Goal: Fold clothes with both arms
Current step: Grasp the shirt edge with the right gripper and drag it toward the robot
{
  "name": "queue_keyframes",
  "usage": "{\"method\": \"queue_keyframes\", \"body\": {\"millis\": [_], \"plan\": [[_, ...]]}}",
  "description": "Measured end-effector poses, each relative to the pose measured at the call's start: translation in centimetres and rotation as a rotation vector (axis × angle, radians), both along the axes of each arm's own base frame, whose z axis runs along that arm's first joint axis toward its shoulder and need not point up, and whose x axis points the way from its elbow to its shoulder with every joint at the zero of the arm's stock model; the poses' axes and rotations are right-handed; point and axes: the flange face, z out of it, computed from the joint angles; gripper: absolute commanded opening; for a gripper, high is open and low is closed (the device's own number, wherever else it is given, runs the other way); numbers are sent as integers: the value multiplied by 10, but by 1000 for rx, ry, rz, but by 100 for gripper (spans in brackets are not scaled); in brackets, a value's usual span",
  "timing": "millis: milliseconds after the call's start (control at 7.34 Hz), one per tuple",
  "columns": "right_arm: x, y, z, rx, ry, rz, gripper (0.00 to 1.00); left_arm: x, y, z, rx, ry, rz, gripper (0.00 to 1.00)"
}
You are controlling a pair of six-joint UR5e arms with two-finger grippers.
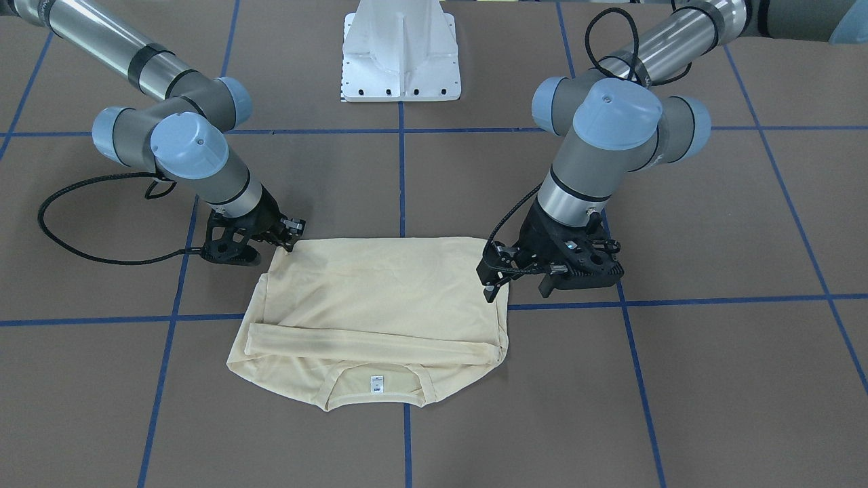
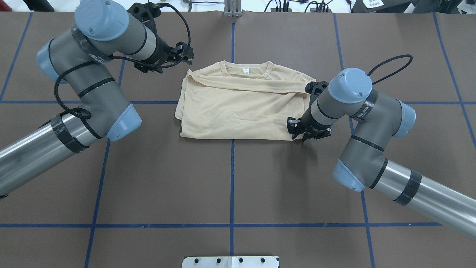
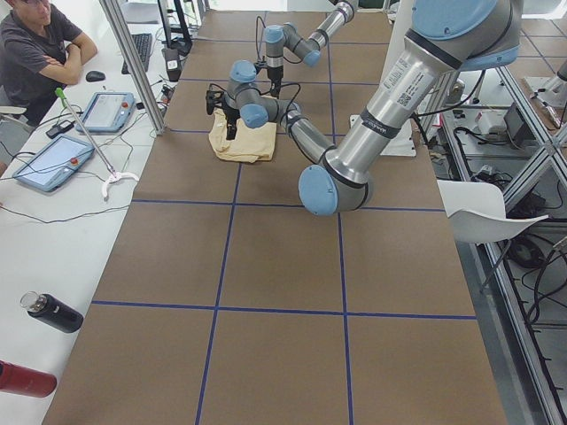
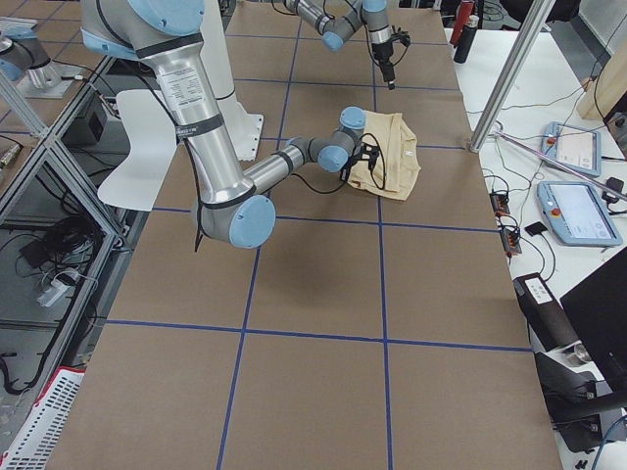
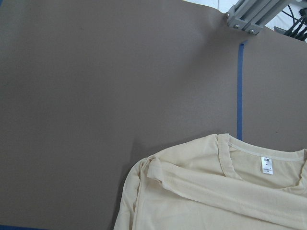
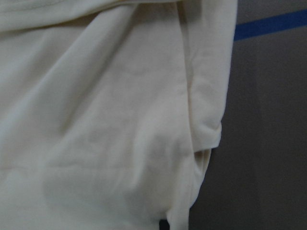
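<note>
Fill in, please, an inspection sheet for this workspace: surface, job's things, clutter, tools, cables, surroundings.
surface: brown table with a blue tape grid.
job's things: cream shirt folded to a rough rectangle, one sleeve laid across it, neck label showing at the edge far from the robot.
clutter: nothing seen on the table.
tools: left tool open, raised near the shirt's edge, holding nothing; right tool at the shirt's corner nearest the robot, nearly shut.
cables: black cable loops beside the right arm, away from the shirt.
surroundings: white pedestal; side bench with a seated person, control tablets, black bottle, red bottle.
</note>
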Motion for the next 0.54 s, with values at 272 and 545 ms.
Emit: {"method": "queue_keyframes", "body": {"millis": [272,545], "plan": [[18,-6,8,-9,-10,-4,0,0,0,0,1,1,0,99],[57,17,29,7,-13,-29,0,0,0,0,1,1,0,99]]}}
